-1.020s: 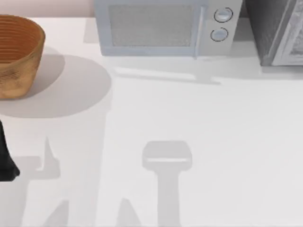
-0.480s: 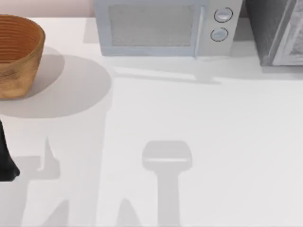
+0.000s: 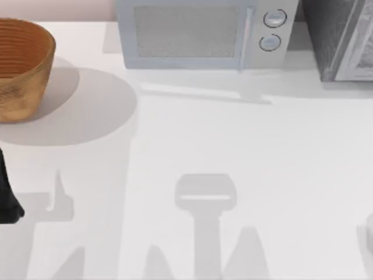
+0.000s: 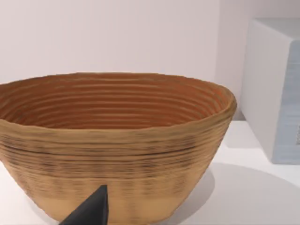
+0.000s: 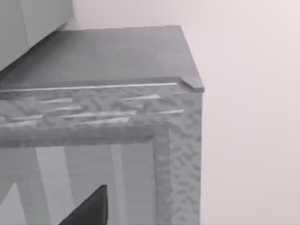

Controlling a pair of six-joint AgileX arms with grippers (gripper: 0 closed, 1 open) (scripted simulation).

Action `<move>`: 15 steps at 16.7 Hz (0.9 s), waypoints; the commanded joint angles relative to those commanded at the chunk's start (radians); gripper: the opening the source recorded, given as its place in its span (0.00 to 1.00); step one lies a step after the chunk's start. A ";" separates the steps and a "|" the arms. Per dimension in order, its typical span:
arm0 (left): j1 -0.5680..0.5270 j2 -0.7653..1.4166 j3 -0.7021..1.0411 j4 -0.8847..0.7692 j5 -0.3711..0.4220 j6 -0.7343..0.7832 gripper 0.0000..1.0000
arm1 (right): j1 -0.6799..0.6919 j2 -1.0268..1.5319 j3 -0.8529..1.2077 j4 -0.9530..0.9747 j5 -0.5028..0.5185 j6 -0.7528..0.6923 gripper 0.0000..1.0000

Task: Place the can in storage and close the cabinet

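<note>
Parking at the table's point(image 3: 233, 134) near left edge, the left arm point(image 3: 7, 195) faces the woven basket point(image 3: 20, 67) at far left. A microwave point(image 3: 201, 35) stands far centre, the grey cabinet point(image 3: 341, 38) far right.

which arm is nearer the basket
Left. The left arm sits at the table's left edge just below the basket, facing it in its wrist view. The right pincer faces the grey cabinet at far right.
</note>
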 joint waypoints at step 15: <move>0.000 0.000 0.000 0.000 0.000 0.000 1.00 | 0.111 -0.060 0.171 -0.187 0.112 0.000 1.00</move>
